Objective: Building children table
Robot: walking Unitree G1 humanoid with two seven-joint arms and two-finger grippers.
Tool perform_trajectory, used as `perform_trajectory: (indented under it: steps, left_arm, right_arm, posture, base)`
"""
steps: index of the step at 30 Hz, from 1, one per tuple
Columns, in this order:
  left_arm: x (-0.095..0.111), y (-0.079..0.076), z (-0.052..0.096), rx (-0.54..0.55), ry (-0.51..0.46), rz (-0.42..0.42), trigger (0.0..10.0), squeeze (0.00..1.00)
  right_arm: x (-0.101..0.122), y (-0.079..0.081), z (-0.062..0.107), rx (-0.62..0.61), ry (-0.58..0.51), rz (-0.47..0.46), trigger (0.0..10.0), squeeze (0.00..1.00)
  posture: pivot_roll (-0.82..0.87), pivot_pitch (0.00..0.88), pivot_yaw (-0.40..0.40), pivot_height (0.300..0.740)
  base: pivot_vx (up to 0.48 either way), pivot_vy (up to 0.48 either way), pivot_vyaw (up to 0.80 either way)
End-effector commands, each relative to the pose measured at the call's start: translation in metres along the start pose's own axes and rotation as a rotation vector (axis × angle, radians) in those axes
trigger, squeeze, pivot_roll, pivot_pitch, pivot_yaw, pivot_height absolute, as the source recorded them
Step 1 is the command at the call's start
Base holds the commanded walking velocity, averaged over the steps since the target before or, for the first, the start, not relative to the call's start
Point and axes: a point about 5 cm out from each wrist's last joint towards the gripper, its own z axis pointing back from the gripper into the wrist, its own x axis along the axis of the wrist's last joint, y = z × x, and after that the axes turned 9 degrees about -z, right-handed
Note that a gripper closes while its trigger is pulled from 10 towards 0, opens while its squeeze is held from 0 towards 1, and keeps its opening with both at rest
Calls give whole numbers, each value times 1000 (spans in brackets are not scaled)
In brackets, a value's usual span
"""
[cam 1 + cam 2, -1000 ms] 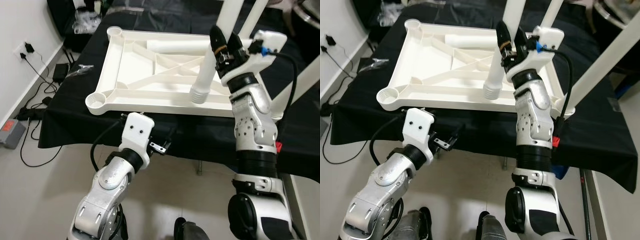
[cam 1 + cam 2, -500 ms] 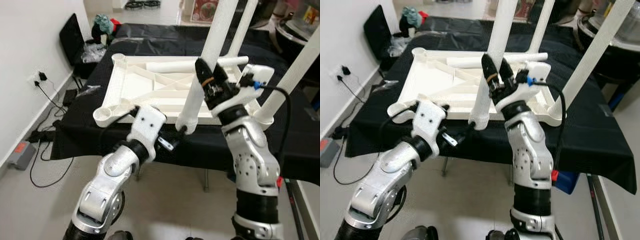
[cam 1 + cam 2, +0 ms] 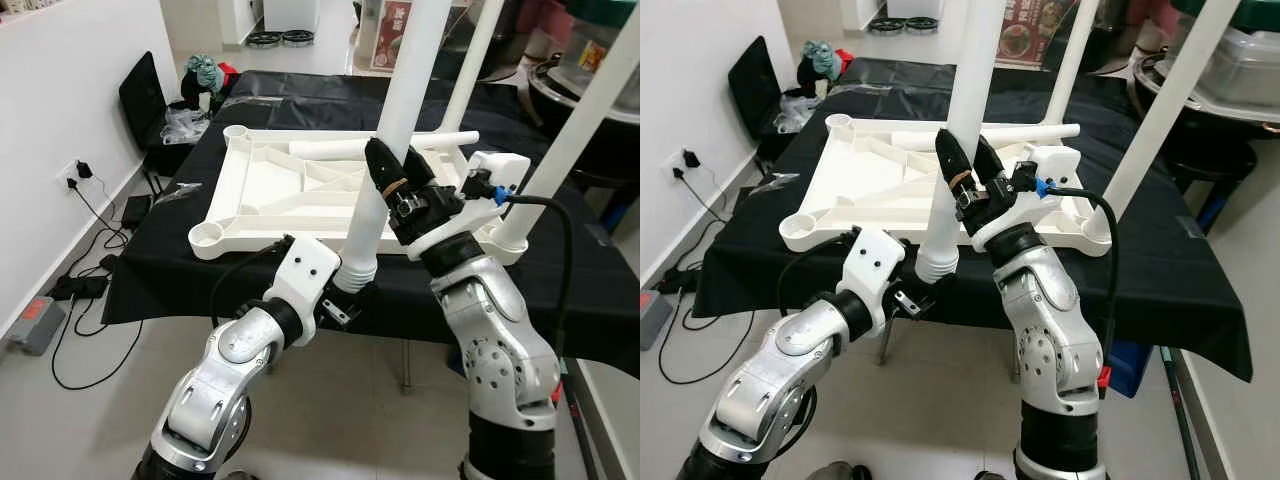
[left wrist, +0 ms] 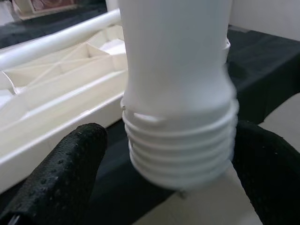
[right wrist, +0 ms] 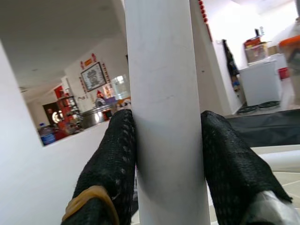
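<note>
The white tabletop (image 3: 262, 190) lies upside down on a table draped in black cloth. Two white legs (image 3: 572, 125) (image 3: 472, 60) stand up from its right-hand sockets. Another leg (image 3: 320, 149) lies across the frame, and the corner sockets (image 3: 205, 236) (image 3: 236, 132) on the left are empty. My right gripper (image 3: 392, 165) is shut on a further white leg (image 3: 970, 70), held nearly upright. Its threaded end (image 3: 356, 276) hangs just past the table's front edge. My left gripper (image 4: 164, 159) is open, with one finger (image 4: 56, 173) on each side of the thread.
The black cloth (image 3: 165, 285) hangs down over the front edge. Cables and a wall socket (image 3: 80, 170) run along the white wall at the left. A grey box (image 3: 30, 322) sits on the floor. A black chair with bags (image 3: 175, 95) stands at the far left corner.
The camera has risen and pulled back. My right gripper has carried the leg from over the tabletop to past the front edge. My left arm has come up to the threaded end.
</note>
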Motion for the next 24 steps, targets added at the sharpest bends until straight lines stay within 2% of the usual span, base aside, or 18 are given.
perform_trajectory:
  steps: [1, 10, 24]
  left_arm:
    - [-4, 1, 0, 2, 9, 0, 10000, 0]
    - [-2, 4, -9, 25, -13, -12, 10000, 0]
    - [-1, -2, -11, 4, -36, -8, 10000, 0]
  right_arm:
    - [0, 7, 1, 18, -1, -19, 10000, 0]
    - [-6, 16, 6, 35, 38, -43, 10000, 0]
    - [-9, 17, 11, 2, 55, -58, 10000, 0]
  posture:
    - [89, 92, -10, 740]
    - [80, 99, -13, 740]
    - [75, 129, -13, 740]
  base:
    - [0, 0, 0]
    - [0, 0, 0]
    - [0, 0, 0]
